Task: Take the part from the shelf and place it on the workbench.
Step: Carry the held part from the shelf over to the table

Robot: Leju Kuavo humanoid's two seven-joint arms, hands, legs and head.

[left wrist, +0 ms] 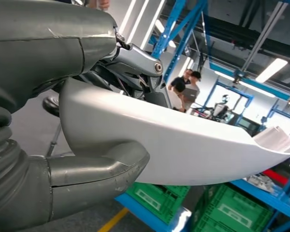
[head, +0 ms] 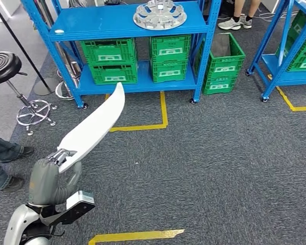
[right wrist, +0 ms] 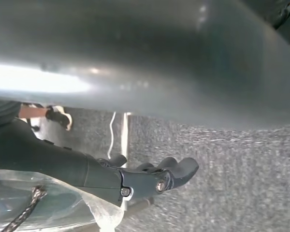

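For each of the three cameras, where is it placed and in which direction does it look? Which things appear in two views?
Head view: high on the body, looking forward and down at grey carpet and the blue shelf; the left hand grips the white part.
Left wrist view: close behind the left hand, looking along the white part toward shelving and distant people.
Right wrist view: behind the right hand, looking at carpet.
Shared: head and left wrist views both show the left hand gripping the white part.
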